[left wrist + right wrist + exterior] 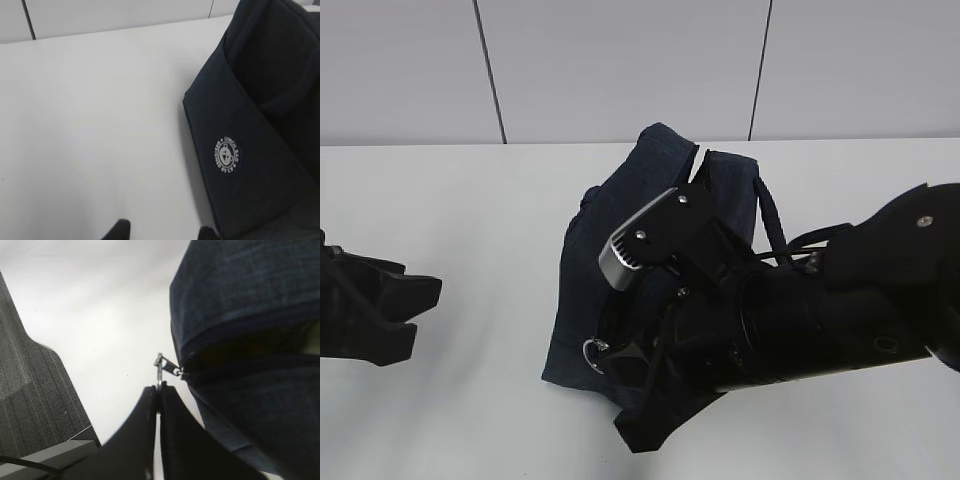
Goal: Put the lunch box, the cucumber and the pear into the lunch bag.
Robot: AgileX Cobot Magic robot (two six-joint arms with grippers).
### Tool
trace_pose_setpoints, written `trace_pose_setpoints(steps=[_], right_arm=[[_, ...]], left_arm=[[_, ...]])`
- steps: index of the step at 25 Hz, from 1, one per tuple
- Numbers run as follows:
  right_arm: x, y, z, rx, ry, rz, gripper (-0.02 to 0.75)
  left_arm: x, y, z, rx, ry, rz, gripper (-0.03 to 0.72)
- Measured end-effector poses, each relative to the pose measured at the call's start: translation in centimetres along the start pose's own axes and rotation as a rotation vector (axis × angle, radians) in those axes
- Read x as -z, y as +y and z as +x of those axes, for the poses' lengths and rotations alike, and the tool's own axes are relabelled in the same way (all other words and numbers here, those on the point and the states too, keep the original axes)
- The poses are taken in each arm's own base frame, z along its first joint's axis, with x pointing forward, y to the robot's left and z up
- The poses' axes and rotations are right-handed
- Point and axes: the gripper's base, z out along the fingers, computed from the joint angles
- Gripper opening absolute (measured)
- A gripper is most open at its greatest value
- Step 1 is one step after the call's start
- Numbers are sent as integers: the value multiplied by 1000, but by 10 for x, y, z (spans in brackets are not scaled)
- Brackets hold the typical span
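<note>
Pinching the metal ring pull (159, 371) of the zipper, the right gripper (158, 390) has its jaws pressed together on the ring at the near end of the lunch bag (620, 260). In the right wrist view the ring stands upright just above the black fingertips, linked to the slider at the edge of the dark navy fabric, and the zipper line runs off to the right with a dark gap along it. From the exterior view the right arm lies across the bag from the right side, its bulk hiding most of the bag's top; looped cord handles (768, 225) show behind it. The bag sits on the white counter (470, 200), near the middle. The left gripper (395, 310) moves above the counter at the left side of the view, well apart from the bag, jaws partly apart and holding nothing. Its wrist camera looks at the bag's side panel, which bears a round white printed logo (228, 155).
</note>
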Motion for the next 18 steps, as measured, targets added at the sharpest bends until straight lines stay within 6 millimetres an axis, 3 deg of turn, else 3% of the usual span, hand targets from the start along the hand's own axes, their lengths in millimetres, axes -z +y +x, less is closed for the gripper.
trace_pose_setpoints(steps=[9, 14, 18], right_arm=[[0, 0, 0, -2, 0, -2, 0], [0, 0, 0, -2, 0, -2, 0], [0, 0, 0, -2, 0, -2, 0]], left_arm=[[-8, -1, 4, -22, 40, 5, 256], [-12, -23, 3, -252, -6, 68, 256], [-27, -40, 9, -443, -10, 112, 256]])
